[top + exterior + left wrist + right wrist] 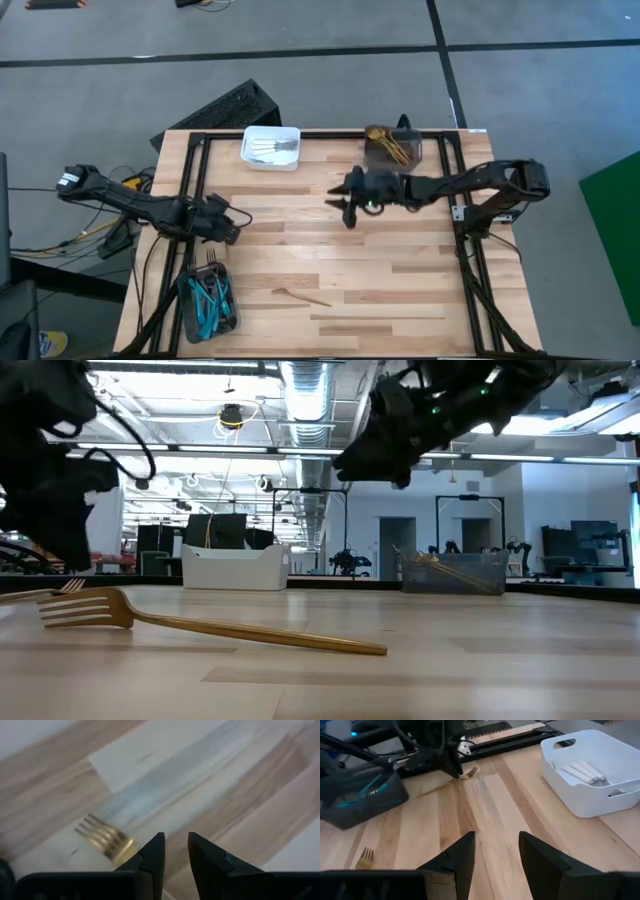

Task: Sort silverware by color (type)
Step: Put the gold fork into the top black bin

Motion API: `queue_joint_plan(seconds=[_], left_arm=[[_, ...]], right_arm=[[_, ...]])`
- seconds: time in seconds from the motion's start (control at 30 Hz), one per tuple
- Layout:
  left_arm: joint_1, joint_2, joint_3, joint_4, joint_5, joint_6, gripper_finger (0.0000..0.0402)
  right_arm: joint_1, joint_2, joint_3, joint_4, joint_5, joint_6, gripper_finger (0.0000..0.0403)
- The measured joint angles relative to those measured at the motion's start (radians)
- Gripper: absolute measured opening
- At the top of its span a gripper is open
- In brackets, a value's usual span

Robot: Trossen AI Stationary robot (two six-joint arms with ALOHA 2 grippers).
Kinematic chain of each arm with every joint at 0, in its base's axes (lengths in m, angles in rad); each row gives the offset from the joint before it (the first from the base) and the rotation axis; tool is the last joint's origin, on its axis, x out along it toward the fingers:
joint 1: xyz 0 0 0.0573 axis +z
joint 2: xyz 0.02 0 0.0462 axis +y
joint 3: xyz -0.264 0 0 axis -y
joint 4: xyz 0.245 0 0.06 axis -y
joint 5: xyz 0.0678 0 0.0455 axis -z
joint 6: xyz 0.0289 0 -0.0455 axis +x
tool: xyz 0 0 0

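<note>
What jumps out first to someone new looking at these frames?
The gold fork lying on the bare wood near the table's front edge, filling the low view. Next, the three bins: a white bin of silver pieces at the back, a clear bin of gold ones beside it, and a dark bin of blue-handled ones at front left. The right gripper, open and empty, hangs over mid-table.

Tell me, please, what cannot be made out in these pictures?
Left wrist view: gold fork, handle hidden behind left gripper.
High view: blue silverware too small to count.
Right wrist view: second fork, handle hidden by right gripper.
</note>
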Motion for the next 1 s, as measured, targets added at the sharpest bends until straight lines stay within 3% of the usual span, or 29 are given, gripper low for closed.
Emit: queue_joint_plan(seconds=[0.13,0.33,0.63,0.87,1.0], left_arm=[[0.001,0.101,0.000,0.002,0.061,0.034,0.0073],[0.000,0.231,0.004,0.024,0.171,0.050,0.0073],[0.000,0.317,0.011,0.046,0.200,0.041,0.0073],[0.001,0.319,0.027,0.123,0.115,0.142,0.0072],[0.063,0.324,0.089,0.276,0.021,0.284,0.0072]], right_arm=[[0.064,0.001,0.000,0.001,0.069,0.005,0.0175],[0.105,0.001,0.000,-0.027,0.077,0.050,0.0175],[0.136,0.001,0.000,-0.033,0.136,0.060,0.0175],[0.163,-0.033,-0.001,-0.047,0.136,0.040,0.0175],[0.167,-0.089,-0.001,-0.081,0.137,0.033,0.0175]])
